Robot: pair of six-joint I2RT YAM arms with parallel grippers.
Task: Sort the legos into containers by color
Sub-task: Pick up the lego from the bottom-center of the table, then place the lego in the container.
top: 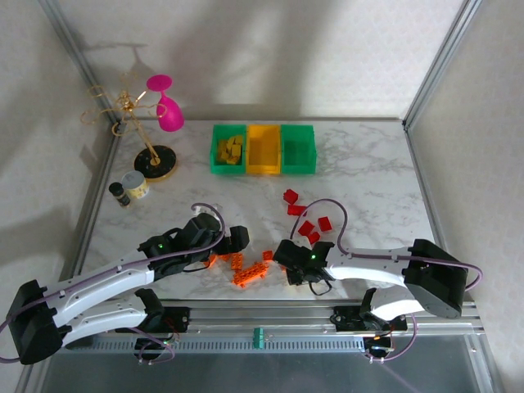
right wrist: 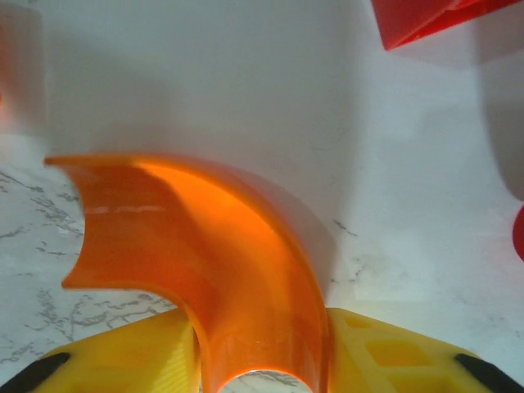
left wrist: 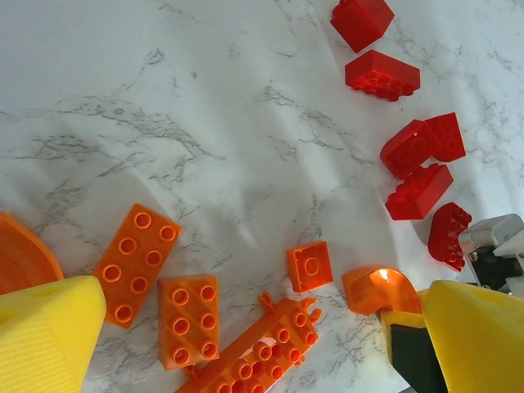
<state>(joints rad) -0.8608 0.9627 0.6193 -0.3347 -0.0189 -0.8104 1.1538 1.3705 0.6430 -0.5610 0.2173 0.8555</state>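
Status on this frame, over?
Left gripper open over studded orange plastic bricks. Right gripper closing on curved translucent orange brick. Small red plastic bricks close alongside.

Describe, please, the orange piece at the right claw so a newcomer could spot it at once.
Find the orange legos near the marble table's front edge. Right of them, between the right claw's yellow fingers, sits a curved piece: translucent and smooth, unlike the flat studded bricks.
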